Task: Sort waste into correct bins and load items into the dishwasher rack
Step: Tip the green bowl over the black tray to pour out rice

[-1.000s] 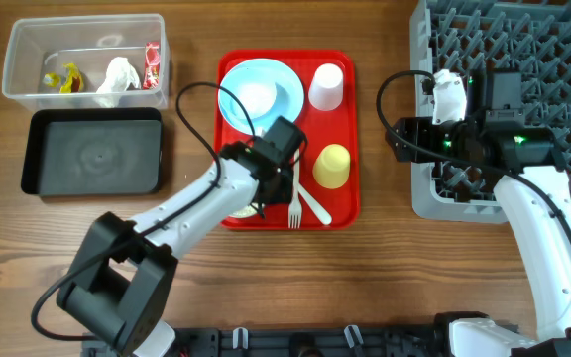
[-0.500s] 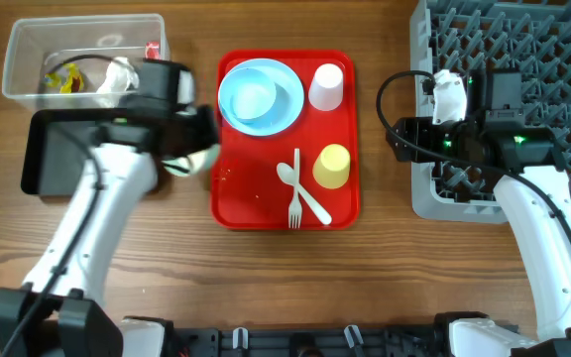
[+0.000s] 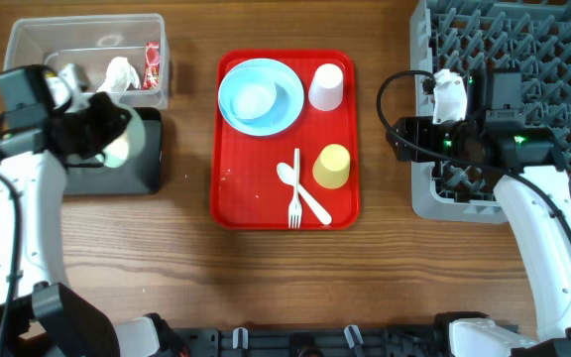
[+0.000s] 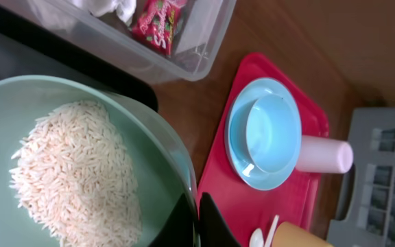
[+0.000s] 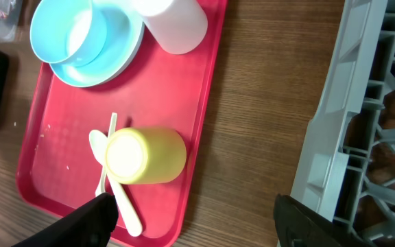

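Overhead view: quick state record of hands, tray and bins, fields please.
left hand: shut on rim of green bowl holding rice, over black tray
right hand: open, empty, beside rack
red tray: plate with blue bowl, pink cup, yellow cup, fork, spoon
clear tub: tissue, wrapper

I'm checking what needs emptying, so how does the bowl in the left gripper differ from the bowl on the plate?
The gripped bowl holds a heap of rice; the bowl on the plate is empty. The gripped bowl is pale green, the other pale blue. The left gripper pinches the first by its rim over the black tray; the second rests on the plate on the red tray. Both are plain round bowls.
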Tool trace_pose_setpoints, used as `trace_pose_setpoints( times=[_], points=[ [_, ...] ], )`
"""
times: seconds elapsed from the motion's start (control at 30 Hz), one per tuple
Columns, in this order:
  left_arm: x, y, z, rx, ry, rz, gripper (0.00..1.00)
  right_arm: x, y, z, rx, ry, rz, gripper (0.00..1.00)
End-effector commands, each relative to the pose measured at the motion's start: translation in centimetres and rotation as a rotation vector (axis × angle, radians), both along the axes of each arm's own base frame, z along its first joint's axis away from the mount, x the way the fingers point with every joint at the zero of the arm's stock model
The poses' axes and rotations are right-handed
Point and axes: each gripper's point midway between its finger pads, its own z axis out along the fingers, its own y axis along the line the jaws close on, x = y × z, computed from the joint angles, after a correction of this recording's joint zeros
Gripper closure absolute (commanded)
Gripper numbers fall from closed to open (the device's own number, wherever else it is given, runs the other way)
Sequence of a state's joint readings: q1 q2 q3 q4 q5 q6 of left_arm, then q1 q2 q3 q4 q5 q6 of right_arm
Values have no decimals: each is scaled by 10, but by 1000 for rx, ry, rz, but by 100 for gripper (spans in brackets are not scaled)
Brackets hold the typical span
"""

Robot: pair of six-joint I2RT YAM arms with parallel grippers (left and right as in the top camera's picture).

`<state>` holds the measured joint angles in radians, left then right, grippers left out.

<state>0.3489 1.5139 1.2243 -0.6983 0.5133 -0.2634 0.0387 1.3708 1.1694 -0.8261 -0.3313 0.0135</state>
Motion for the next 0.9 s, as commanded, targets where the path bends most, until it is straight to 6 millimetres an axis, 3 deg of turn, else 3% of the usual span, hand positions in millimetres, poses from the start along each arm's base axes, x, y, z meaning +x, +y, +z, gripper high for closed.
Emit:
trace_pose_setpoints(
  times=[0.0, 0.23, 0.63, 0.87],
  points=[
    [6, 6, 19, -138, -110, -58, 96, 2, -1, 4, -19, -13, 4, 23],
    [8, 25, 30, -282, -202, -72, 96, 2, -2, 3, -18, -10, 3, 22],
    [14, 49, 3, -463, -214, -68, 96, 1, -1, 3, -18, -8, 3, 22],
    [14, 61, -3, -609, -269, -98, 96, 1, -1, 3, -18, -8, 3, 23]
  ],
)
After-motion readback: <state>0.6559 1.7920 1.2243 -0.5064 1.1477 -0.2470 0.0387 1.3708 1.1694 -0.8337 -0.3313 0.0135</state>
